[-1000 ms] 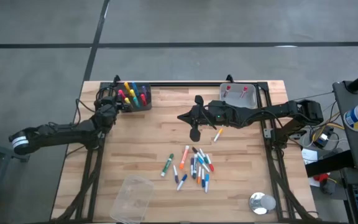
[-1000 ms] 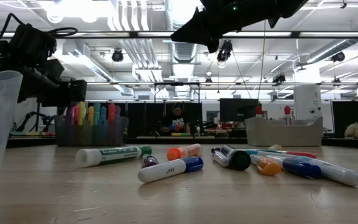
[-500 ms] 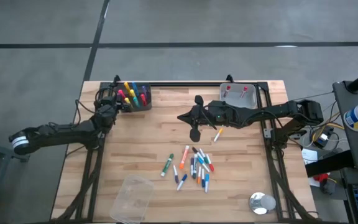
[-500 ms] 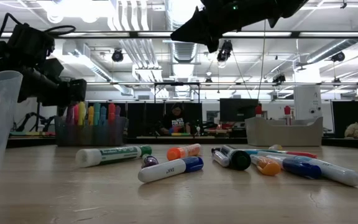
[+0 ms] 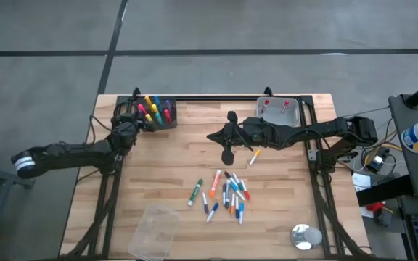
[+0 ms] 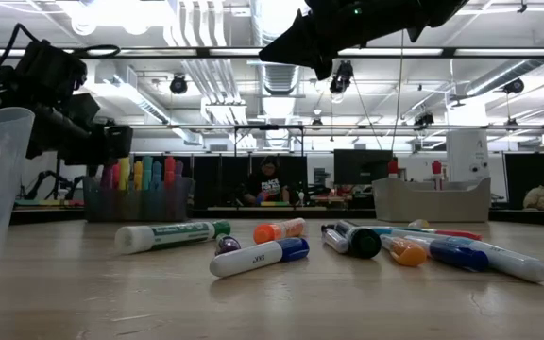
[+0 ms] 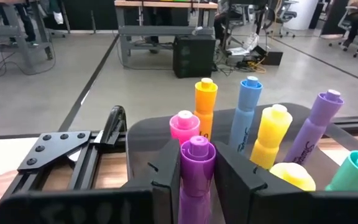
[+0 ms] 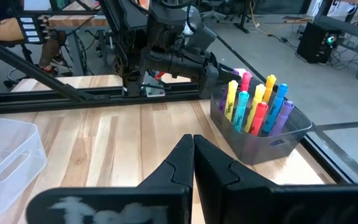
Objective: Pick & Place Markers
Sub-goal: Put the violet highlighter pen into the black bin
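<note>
Several markers (image 5: 227,192) lie loose on their sides on the wooden table's middle; the low view shows them close, markers (image 6: 253,257). One more marker (image 5: 253,156) lies apart, farther back. A dark bin (image 5: 160,114) at the far left holds several upright markers (image 7: 247,118). My left gripper (image 5: 133,119) stands at that bin's left side, shut on a purple marker (image 7: 197,163). My right gripper (image 5: 212,135) hangs shut above the table's middle with nothing in it; its own view shows the shut gripper (image 8: 193,155). My left gripper pinches the purple marker between its two fingers (image 7: 165,180), on the barrel just under the top end (image 7: 197,150). The fingers come nearly level from the table's left, across the marker. It stands upright beside the bin's rim; its lower end is hidden by the fingers.
A clear tray (image 5: 281,109) stands at the far right. A clear plastic box stands at the near left, and a small shiny round thing (image 5: 305,236) at the near right. Bare wood lies between the bin and the loose markers.
</note>
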Robot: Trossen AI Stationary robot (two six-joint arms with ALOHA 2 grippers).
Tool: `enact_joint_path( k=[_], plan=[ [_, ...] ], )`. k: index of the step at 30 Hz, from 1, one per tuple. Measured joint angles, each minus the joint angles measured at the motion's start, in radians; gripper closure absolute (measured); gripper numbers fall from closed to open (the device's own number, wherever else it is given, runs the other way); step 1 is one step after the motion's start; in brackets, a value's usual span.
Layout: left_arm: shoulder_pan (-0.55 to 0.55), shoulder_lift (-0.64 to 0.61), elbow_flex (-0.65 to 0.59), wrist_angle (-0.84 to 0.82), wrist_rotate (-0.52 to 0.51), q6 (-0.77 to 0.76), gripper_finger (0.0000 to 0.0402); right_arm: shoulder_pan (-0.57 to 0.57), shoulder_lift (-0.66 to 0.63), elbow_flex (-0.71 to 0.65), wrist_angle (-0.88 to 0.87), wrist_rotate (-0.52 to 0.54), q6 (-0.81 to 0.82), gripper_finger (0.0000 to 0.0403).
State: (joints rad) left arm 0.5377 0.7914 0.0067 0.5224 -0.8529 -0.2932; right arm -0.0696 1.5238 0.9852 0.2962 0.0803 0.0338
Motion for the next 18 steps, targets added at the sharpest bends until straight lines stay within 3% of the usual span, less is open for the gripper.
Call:
enact_joint_path(
  k=[18],
  plan=[
    [0.001, 0.01, -0.001, 0.001, 0.018, 0.005, 0.0325, 0.0, 0.0, 0.0, 0.002, 0.0, 0.0, 0.0394]
  ],
)
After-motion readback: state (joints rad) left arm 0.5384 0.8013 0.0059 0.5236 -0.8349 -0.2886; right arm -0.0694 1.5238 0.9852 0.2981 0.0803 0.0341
